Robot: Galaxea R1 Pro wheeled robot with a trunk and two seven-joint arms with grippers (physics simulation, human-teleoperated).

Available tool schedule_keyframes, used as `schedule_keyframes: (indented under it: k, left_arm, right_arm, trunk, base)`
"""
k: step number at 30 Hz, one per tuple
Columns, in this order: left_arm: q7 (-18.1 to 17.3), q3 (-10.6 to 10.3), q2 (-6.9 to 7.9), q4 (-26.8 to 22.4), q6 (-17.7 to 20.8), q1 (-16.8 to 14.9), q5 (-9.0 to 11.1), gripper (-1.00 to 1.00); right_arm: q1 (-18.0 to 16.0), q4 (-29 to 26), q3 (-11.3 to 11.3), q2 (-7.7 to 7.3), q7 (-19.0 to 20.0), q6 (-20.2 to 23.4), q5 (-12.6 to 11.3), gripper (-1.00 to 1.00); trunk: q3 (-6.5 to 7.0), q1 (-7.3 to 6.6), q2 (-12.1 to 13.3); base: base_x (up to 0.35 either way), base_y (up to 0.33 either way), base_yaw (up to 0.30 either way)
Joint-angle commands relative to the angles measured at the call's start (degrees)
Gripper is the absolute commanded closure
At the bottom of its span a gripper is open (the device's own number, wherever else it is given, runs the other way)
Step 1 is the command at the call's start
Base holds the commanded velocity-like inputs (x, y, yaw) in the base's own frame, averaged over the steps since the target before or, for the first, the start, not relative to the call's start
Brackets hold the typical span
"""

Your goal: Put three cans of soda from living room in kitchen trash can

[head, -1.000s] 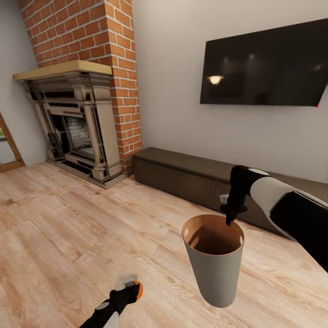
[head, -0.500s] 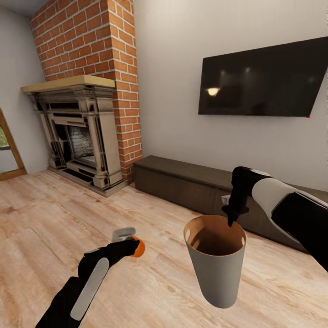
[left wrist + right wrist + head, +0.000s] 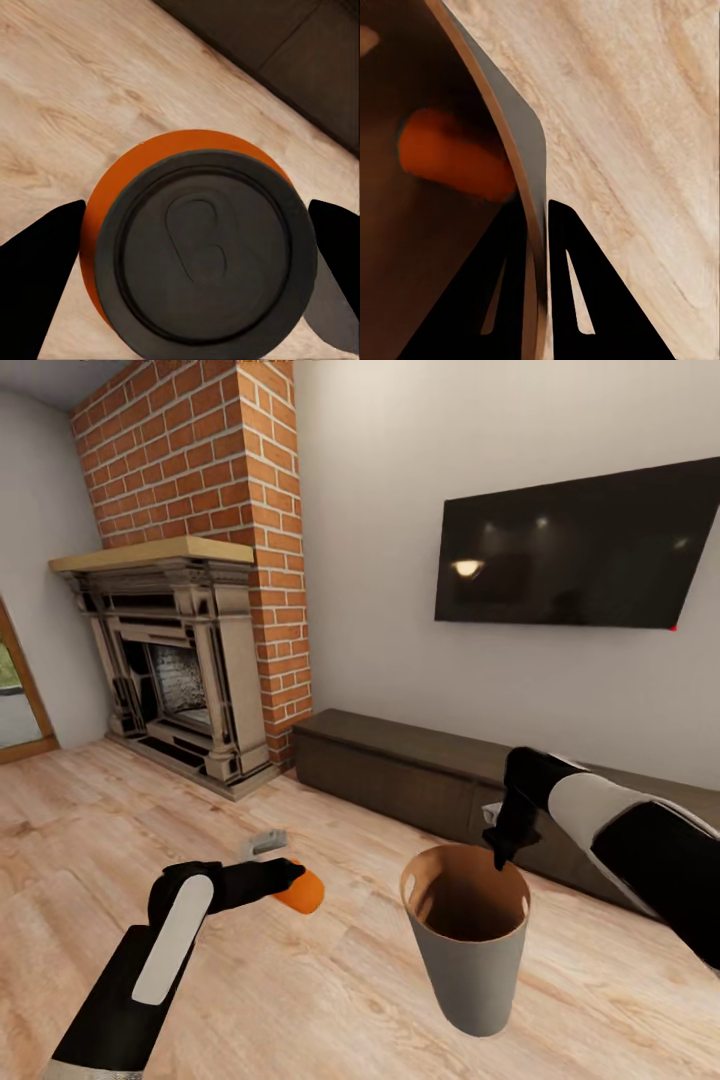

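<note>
The round tapered bin, pale grey outside and glossy copper-brown inside [image 3: 467,940], hangs above the light wood floor [image 3: 330,1000], its rim pinched between the closed fingers of the right gripper [image 3: 497,857]; a bright orange can [image 3: 454,154] lies inside it. Just left of the bin, the left gripper [image 3: 292,882] clasps another bright orange soda can [image 3: 301,893]. Beyond the bin stand a low dark cabinet [image 3: 400,760], a red-brick fireplace [image 3: 190,650] and a black wall TV [image 3: 580,550].

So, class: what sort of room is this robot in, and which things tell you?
Most likely a living room: a red-brick fireplace, a wall-mounted TV and a long low dark cabinet beneath it.
</note>
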Motion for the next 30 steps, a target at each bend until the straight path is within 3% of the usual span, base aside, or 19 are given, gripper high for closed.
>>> schedule_keyframes:
  k: [1,2,3,4,6,7,9,11,16,21,23,25,27,30]
  left_arm:
    - [0.1,0.0,-0.03,0.0,0.0,-0.1,0.4,1.0]
    - [0.1,0.0,-0.03,0.1,0.0,-0.2,0.9,1.0]
    - [0.2,-0.1,-0.04,0.1,0.0,-0.4,1.5,1.0]
    - [0.2,-0.1,-0.05,0.1,0.0,-0.5,1.8,1.0]
    - [0.3,-0.2,-0.09,0.0,0.0,-0.6,2.5,1.0]
    - [0.3,-0.3,-0.11,-0.1,0.0,-0.7,2.7,1.0]
    - [0.4,-0.3,-0.08,-0.3,0.0,-0.7,2.9,1.0]
    - [0.3,-0.3,-0.01,-0.6,0.0,-0.7,3.1,1.0]
    - [0.4,-0.4,-0.14,-1.1,0.0,-0.7,3.2,1.0]
    - [0.4,-0.5,-0.34,-1.3,0.0,-0.8,3.1,1.0]
    - [0.4,-0.5,-0.4,-1.3,0.0,-0.9,3.1,1.0]
    - [0.4,-0.6,-0.46,-1.3,0.0,-0.9,3.1,1.0]
    - [0.4,-0.6,-0.48,-1.4,0.0,-0.9,3.1,1.0]
    - [0.4,-0.6,-0.49,-1.5,0.0,-0.9,3.1,1.0]
  right_arm:
    - [0.1,0.1,-2.0,0.07,-1.8,1.6,-1.4,1.0]
    - [0.2,0.1,-4.7,0.15,-4.6,1.6,-1.4,1.0]
    - [0.5,0.0,-9.7,0.29,-9.8,1.6,-1.4,1.0]
    - [0.6,0.0,-12.0,0.36,-12.3,1.6,-1.4,1.0]
    - [0.9,-0.2,-19.5,0.78,-20.3,1.6,-1.4,1.0]
    - [1.0,-0.2,-22.2,1.03,-23.2,1.6,-1.4,1.0]
    - [1.0,-0.3,-25.0,1.43,-26.5,1.6,-1.5,1.0]
    - [1.1,-0.4,-26.5,1.62,-28.7,1.6,-1.5,1.0]
    - [2.6,-1.2,-27.9,1.84,-30.6,1.6,-1.5,1.0]
    - [9.6,-7.3,-28.7,1.85,-33.5,1.6,-1.5,1.0]
    - [10.8,-8.4,-29.4,1.86,-33.9,1.6,-1.5,1.0]
    - [13.0,-9.5,-32.4,1.83,-34.8,1.6,-1.5,1.0]
    - [13.9,-9.8,-34.0,1.84,-35.8,0.7,-1.5,1.0]
    - [15.8,-10.1,-37.1,2.08,-40.6,-1.4,-1.5,1.0]
  trunk:
    - [0.18,-0.23,0.4]
    - [0.36,-0.45,0.8]
    - [0.54,-0.67,1.2]
    - [0.72,-0.89,1.6]
    - [1.08,-1.33,2.4]
    - [1.26,-1.55,2.8]
    - [1.62,-1.99,3.6]
    - [1.98,-2.43,4.4]
    - [2.88,-3.53,6.4]
    - [3.78,-4.63,8.4]
    - [4.13,-5.07,9.2]
    - [4.49,-5.5,10.0]
    - [4.85,-5.94,10.8]
    - [5.39,-6.6,12.0]
  base:
    - [0.0,0.0,0.0]
    - [0.0,0.0,0.0]
    - [0.0,0.0,0.0]
    - [0.0,0.0,0.0]
    - [0.0,0.0,0.0]
    - [0.0,0.0,0.0]
    - [0.0,0.0,0.0]
    - [0.0,0.0,0.0]
    - [0.0,0.0,0.0]
    - [0.0,0.0,0.0]
    - [0.0,0.0,0.0]
    - [0.0,0.0,0.0]
    - [0.0,0.0,0.0]
    - [0.0,0.0,0.0]
